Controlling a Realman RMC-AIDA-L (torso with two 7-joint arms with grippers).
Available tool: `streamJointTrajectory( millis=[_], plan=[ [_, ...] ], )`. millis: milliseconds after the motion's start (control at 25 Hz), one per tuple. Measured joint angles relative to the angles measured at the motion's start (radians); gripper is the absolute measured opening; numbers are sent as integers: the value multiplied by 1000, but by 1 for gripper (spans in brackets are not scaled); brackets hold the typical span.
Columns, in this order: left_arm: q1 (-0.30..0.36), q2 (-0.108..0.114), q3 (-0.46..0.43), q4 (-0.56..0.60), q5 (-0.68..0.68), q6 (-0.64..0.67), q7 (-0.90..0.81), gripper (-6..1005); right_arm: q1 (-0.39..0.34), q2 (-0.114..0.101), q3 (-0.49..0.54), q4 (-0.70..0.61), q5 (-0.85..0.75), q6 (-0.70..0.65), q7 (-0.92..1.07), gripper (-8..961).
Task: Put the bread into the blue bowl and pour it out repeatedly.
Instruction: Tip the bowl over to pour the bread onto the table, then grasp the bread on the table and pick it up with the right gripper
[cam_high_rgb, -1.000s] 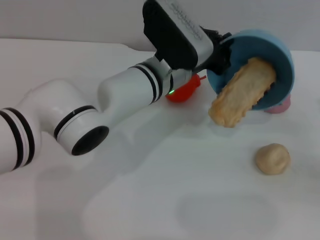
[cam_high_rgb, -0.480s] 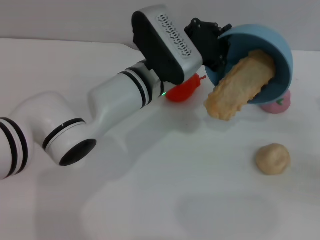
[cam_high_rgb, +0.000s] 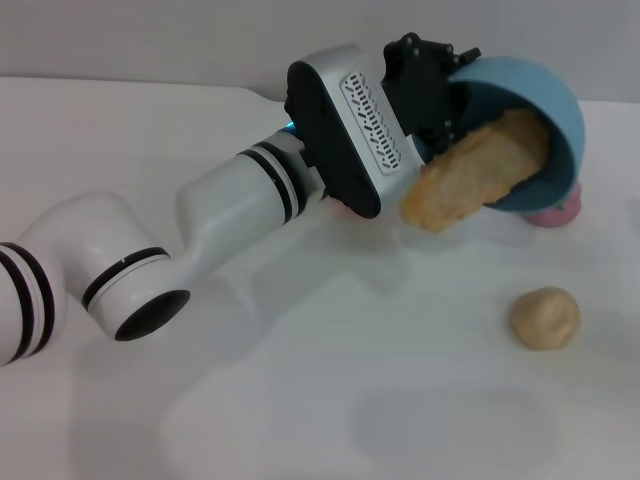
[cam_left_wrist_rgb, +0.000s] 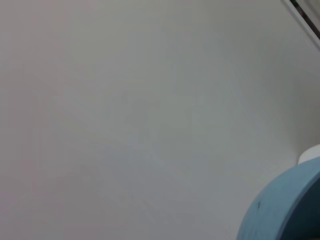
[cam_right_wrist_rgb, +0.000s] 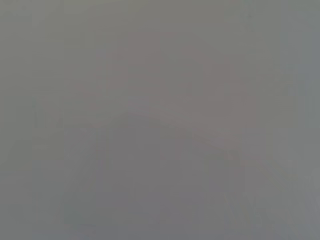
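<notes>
half of the bread (cam_high_rgb: 470, 178) sticks out of the tilted blue bowl (cam_high_rgb: 545, 105), long axis pointing down-left; the left claw (cam_high_rgb: 440, 85) grips the bowl's rim.

The left gripper (cam_high_rgb: 452, 85) holds the blue bowl (cam_high_rgb: 545, 110) by its rim, raised above the table (cam_high_rgb: 300, 400) at the far right and tipped with its opening facing down and left. The bread (cam_high_rgb: 470, 175) lies partly in the bowl, its lower end projecting past the rim, clear of the table. A pink item (cam_high_rgb: 562, 208) sits behind and below the bowl. A round lump (cam_high_rgb: 545, 318) rests on the table nearer the robot, right of centre, well apart from the bread.
</notes>
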Motion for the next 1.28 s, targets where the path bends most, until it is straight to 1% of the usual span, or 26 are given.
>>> streamJointTrajectory(
  millis=[80, 360, 480, 680, 960, 1080, 1120, 1200, 1280],
  plan=[
    [1, 0, -7, -1, -3, 6, 60, -1, 0, 0, 0, 4, 0, -6, 0, 393],
    [13, 0, -12, -15, -5, 60, 156, -1, -1, 0, 0, 17, 0, -16, 0, 392],
    [16, 0, -13, -16, -12, 76, 175, -1, -1, 0, 0, 19, 0, -17, 0, 392],
    [18, 0, -3, -18, -67, 104, 195, -1, -1, 0, 0, 20, -1, -25, 0, 392],
    [14, 0, -3, -23, -81, 59, 188, -1, 9, 0, -2, 20, -1, -24, -1, 393],
    [17, 0, -20, -23, -99, 51, 151, -1, 15, 0, -8, 19, -5, -21, -10, 392],
    [17, 0, -30, -20, -122, 46, 132, -1, 17, 0, -11, 19, -8, -22, -16, 392],
    [15, 0, -63, -2, -210, 9, 94, -1, 22, 0, -24, 19, -11, -24, -25, 392],
    [11, 1, -129, 31, -286, -85, 78, -1, 27, -1, -53, 17, -12, -25, -28, 392]
  ],
)
